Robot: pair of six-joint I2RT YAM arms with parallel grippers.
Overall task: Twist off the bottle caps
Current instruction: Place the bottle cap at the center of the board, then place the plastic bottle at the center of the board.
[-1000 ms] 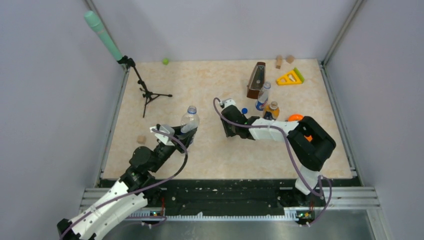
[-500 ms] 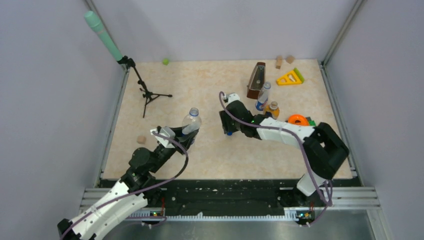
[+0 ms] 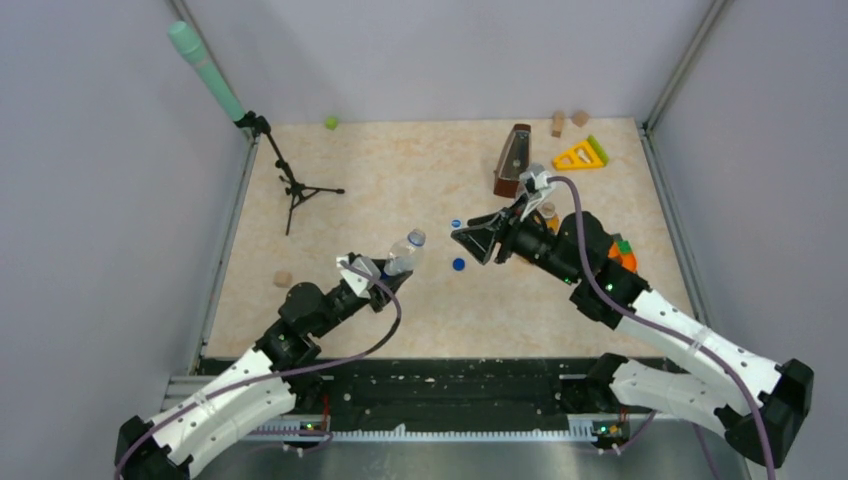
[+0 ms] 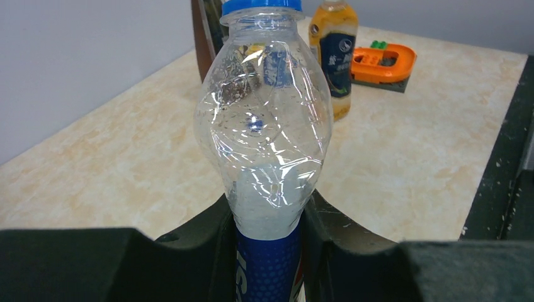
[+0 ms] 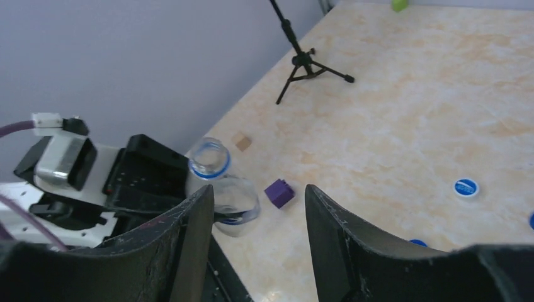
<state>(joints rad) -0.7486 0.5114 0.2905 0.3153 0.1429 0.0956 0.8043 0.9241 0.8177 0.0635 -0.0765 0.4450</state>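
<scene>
My left pincer [image 4: 267, 220] was clamped on the labelled lower part of the clear bottle [image 4: 264, 126], tilted toward the right arm. In the right wrist view its neck looked open, showing only a blue ring. My right pincer [image 5: 258, 192] hung wide and empty over the middle of the tabletop [image 3: 400, 170]. A dark blue cap [image 3: 459, 264] and a paler cap [image 3: 456, 223] lay loose just left of it. I judged that a low sweep could flick those caps away. A careless swing of my right forearm could topple the juice bottle [image 4: 334, 56] standing close behind it.
</scene>
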